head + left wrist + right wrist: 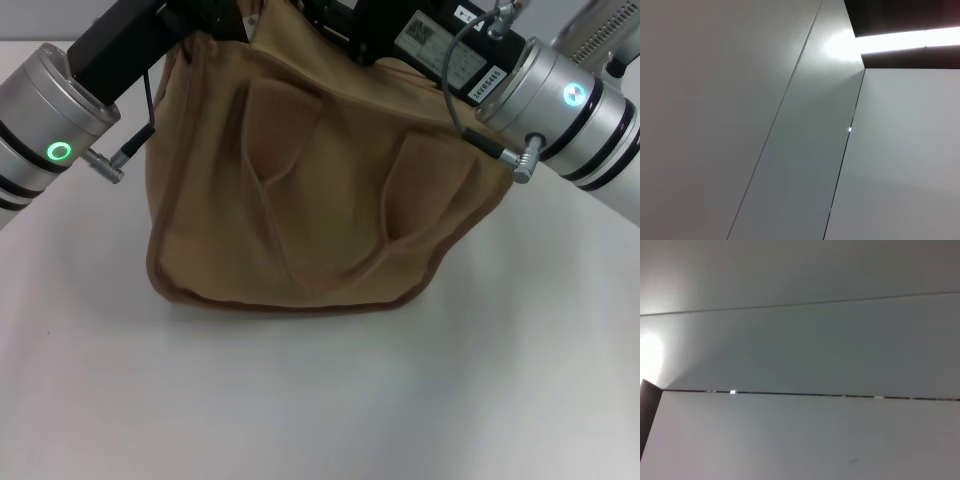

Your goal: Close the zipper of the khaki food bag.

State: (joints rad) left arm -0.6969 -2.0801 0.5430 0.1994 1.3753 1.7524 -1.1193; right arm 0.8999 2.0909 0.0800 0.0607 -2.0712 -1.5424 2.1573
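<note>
A khaki food bag (320, 210) sits on a white table (300, 400), its front face toward the robot with one looped fabric handle hanging against the canvas and darker brown piping tracing the bottom edge. Both arms reach in from the near corners and converge over the bag's top at the far side. The left arm (50, 140), a silver cylinder with a green ring light, angles up and inward, its black forearm section ending at the bag's upper left corner. The right arm (570, 100), showing a blue light on its silver joint, slants in from the opposite side, its black, label-bearing wrist housing resting over the bag's upper right edge. The grippers themselves are beyond the top edge of the head view, so whether their fingers are apart or together cannot be told. Both wrist views show mostly pale panels with thin seams. The zipper is hidden from sight.
</note>
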